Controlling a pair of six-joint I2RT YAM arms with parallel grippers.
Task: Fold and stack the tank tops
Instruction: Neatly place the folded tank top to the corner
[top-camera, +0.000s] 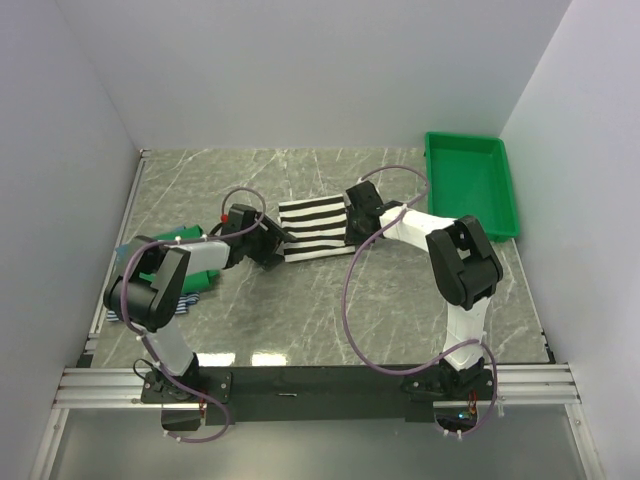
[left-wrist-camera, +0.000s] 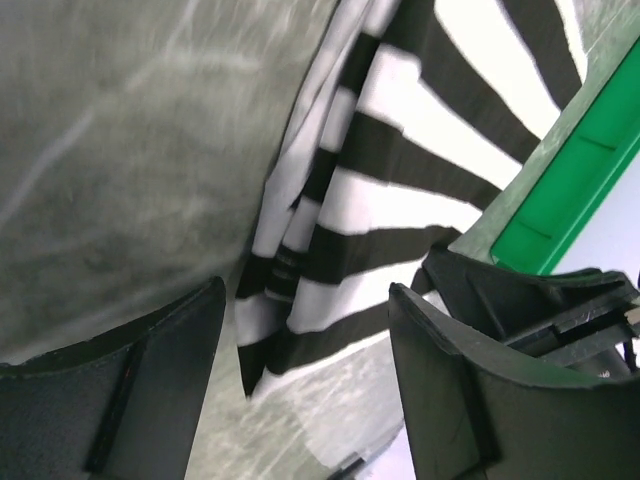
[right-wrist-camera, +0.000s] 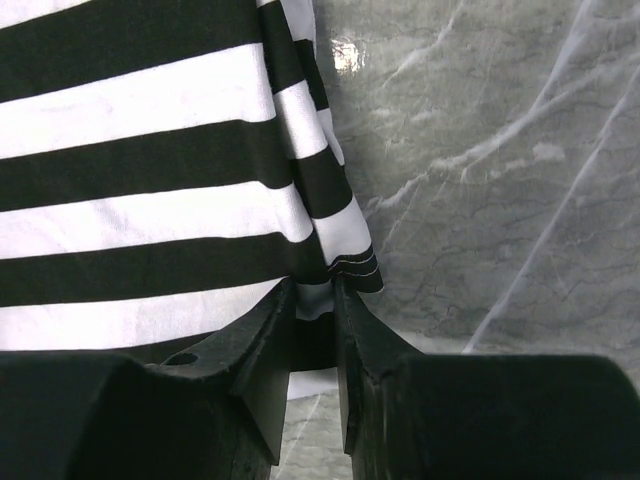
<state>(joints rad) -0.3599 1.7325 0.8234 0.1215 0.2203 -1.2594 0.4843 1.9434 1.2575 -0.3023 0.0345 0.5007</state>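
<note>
The black-and-white striped tank top lies folded flat in the middle of the marble table. Its long axis runs left to right, with one arm at each short end.

The right gripper is down on the right end. From its wrist camera, its fingertips are pinched close together on the hem corner, with cloth caught between them.

The left gripper sits at the left end with its jaws spread wide. Its fingers straddle the bunched, layered corner, which hangs in the gap between them without being squeezed. That corner lies straight ahead of the left fingers and slightly toward the near side.

I'd judge that the next move depends on those fingers closing on every layer of that edge, so both ends can lift together along the long axis.

The stack is at the near left, well apart from the striped top. A green tank top lies there, partly under the left arm, and a blue-and-white striped one peeks out at the pile's left edge. The left arm is the nearer one to it. The green bin stands at the far right.
</note>
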